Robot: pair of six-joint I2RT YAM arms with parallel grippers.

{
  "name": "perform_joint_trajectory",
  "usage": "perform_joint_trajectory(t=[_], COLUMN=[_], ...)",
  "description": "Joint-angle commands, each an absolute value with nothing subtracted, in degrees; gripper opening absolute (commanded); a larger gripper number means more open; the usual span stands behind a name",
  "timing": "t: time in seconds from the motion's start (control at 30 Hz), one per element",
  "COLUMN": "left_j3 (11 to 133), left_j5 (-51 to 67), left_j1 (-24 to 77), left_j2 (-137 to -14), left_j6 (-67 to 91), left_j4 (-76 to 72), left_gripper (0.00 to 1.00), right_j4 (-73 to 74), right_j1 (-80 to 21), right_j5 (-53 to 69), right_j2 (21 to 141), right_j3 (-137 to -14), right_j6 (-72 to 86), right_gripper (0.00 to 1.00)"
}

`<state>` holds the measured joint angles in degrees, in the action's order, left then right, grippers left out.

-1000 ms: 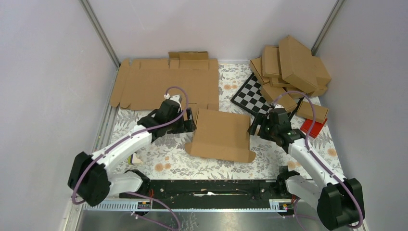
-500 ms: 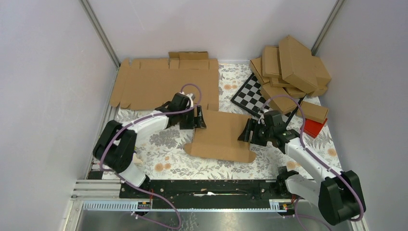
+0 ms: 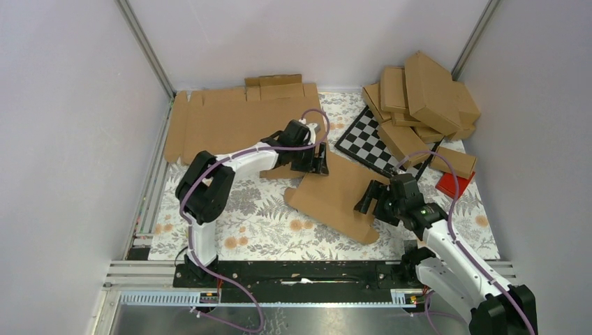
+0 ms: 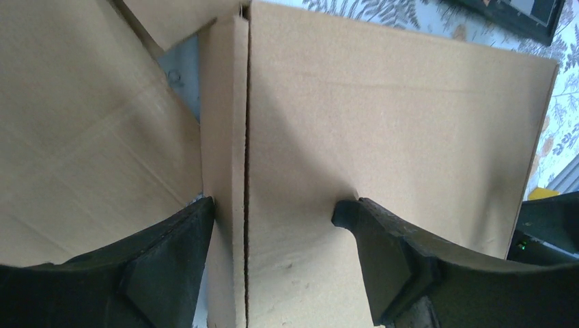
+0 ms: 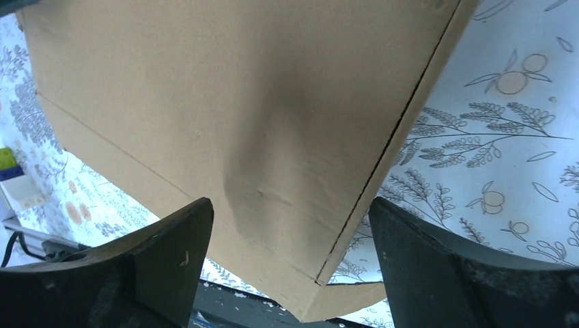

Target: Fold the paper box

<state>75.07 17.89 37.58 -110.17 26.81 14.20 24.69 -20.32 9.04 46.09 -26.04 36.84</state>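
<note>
top external view: the left arm stretches far out from its base at the near edge of the table, elbow raised, forearm running right toward the middle. the left gripper sits at the far left corner of the paper box. the right arm is bent short, and the right gripper faces left at the box's right edge. the paper box lies closed and flat near the middle of the table, turned slantwise.

left wrist view: the left gripper stands wide and pinches nothing. its black curved fingers straddle a narrow side strip and part of the broad panel of the paper box. a dark slit runs between strip and panel.

right wrist view: the right gripper is wide too. a corner of the paper box pokes between the fingers with no gap on either side. the panel shows a soft dent and a scored line near its edge.

the box is plain matte brown corrugated card. the tablecloth is white with leaf and fruit prints. flat cardboard sheets lie at the far left corner and a pile of folded brown boxes at the far right corner. a black-and-white checkered board lies beside the pile and a small red block lies near the right edge.
</note>
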Motion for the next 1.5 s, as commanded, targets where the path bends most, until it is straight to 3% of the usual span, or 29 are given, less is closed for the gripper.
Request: perform_joint_trajectory(t=[0.0,0.2,0.33,0.57,0.8,1.13,1.3,1.47], left_j3=[81.45,71.83,63.55,50.84,39.93,35.07,34.6,33.71], left_j5=[15.62,9.57,6.66,8.46,8.44,10.74,12.42,14.72], left_j1=[39.13,36.38,34.76,34.28,34.19,27.01,24.33,23.64], left_j2=[-109.95,-97.1,-85.92,-71.7,-60.77,-55.52,-56.22,-54.81], left_j6=[26.01,26.54,26.4,31.08,35.03,36.53,38.19,38.59], left_j4=[12.46,14.7,16.96,19.9,19.58,23.08,22.85,21.71], left_gripper=[0.75,0.83,0.89,0.9,0.9,0.93,0.93,0.93], right_j4=[24.56,30.66,30.86,23.55,20.47,14.6,9.65,9.16], right_j1=[-20.96,-20.92,-20.92,-20.93,-20.92,-19.93,-11.61,-9.1], right_j5=[2.89,-13.69,-16.28,-4.65,6.58,12.27,24.27,22.71], right_j2=[45.62,43.68,44.56,48.67,61.54,77.27,82.9,85.01], right_j3=[-28.2,-33.76,-37.4,-43.15,-50.88,-58.99,-59.36,-57.85], right_j6=[40.07,36.9,36.92,22.07,20.32,21.69,26.21,24.05], right_gripper=[0.94,1.0,1.0,1.0,0.99,0.99,0.94,0.95])
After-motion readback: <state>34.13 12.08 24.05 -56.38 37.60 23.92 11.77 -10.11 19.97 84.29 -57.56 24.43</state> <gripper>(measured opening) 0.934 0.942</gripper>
